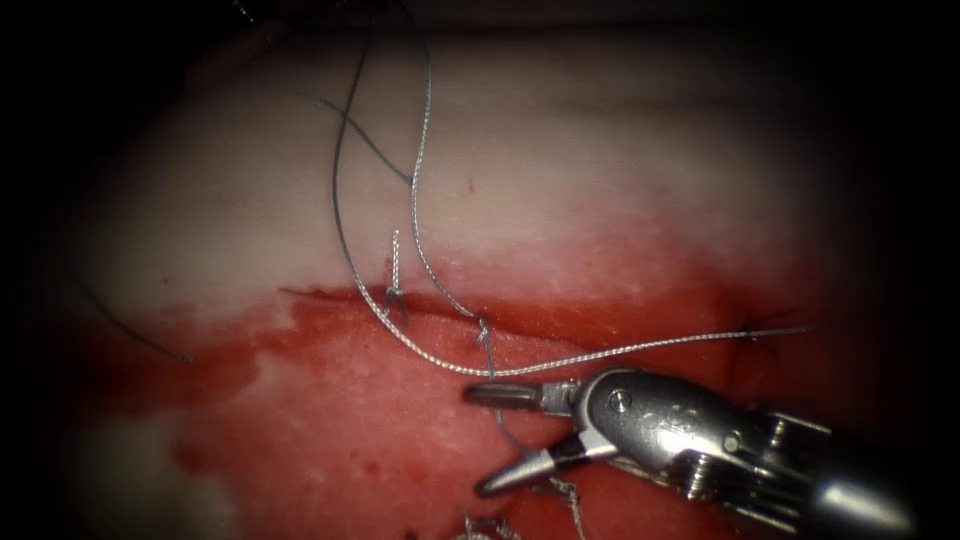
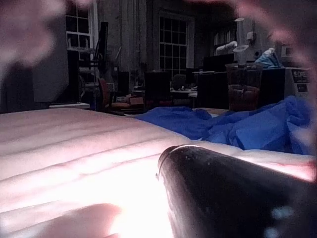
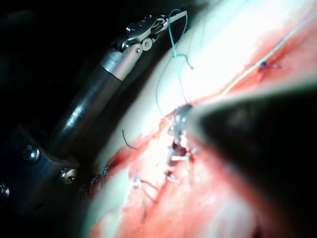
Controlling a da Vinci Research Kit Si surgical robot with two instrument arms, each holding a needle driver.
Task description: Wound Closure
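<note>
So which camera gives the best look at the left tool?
The right wrist view: the left tool sits beside the tissue, holding the thread. The left wrist view shows its dark shaft.

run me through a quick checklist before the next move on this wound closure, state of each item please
1. Right gripper open, holding nothing: ok.
2. Thread lies between its open jaws: ok.
3. Left gripper holds the thread's far end: ok, it grips the thread in the right wrist view.
4. Needle located: cannot tell.
5. Knots seated on the cut: ok, knot sits at its edge.
6. Tissue free of snagging loops: cannot tell, slack thread lies across it.
</note>
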